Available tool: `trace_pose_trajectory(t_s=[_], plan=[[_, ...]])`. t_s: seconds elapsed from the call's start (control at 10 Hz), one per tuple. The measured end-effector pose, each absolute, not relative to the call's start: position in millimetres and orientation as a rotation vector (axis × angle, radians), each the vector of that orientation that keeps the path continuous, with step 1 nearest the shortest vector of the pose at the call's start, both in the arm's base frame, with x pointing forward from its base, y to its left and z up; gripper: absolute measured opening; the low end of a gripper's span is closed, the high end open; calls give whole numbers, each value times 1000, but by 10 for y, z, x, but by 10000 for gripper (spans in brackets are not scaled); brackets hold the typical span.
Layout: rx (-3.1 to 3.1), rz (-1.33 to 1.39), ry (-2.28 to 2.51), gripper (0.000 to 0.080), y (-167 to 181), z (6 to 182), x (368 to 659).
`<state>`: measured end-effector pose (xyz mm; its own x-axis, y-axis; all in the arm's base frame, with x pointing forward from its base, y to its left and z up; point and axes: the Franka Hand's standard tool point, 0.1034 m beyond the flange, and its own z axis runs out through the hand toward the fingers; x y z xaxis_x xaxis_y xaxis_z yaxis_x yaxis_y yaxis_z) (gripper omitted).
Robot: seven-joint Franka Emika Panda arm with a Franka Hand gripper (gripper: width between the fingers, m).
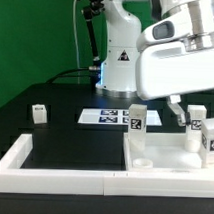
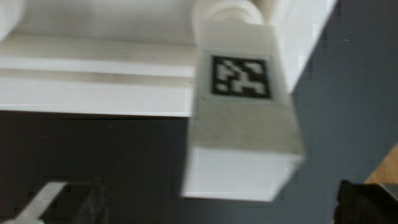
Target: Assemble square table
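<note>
Border wall (image 1: 63, 174) is lying nearest, along the front of the bench (image 1: 54, 133). The panel (image 1: 168, 157) is sitting just behind it at the exterior view's right, seemingly pushed against the wall. Three legs (image 1: 138, 118) are standing upright, two at the panel's far side and one at its near right; whether they are fixed or only resting, I cannot tell.

The pincer (image 2: 210, 203) is hanging over that group with jaws spread wide and holding nothing. In the wrist view a tagged leg (image 2: 240, 110) is filling the middle, with a finger showing off to either side and neither one touching it.

Handling, by judgement: hard plastic, so light and stiff, smooth enough to be slipping under a weak squeeze. I'd be taking the leg across its flat faces near mid-length, clear of the neighbouring legs crowding the approach. The panel's raised rim is limiting a low sideways entry.

Farther back, the marker board (image 1: 105, 117) is lying flat. The fourth leg (image 1: 39, 114) is lying alone on its side, well apart at the exterior view's left. The robot base (image 1: 118, 65) is rising behind.
</note>
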<state>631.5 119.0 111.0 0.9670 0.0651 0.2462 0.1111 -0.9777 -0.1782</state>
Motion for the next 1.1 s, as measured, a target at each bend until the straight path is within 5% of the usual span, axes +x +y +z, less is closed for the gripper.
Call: trace_pose_trajectory(t_s=[0.4,1.1], plan=[[-2906,91,-183,649,1154,1065,6247],[-2915,163,-61,649,1089,976,6338]])
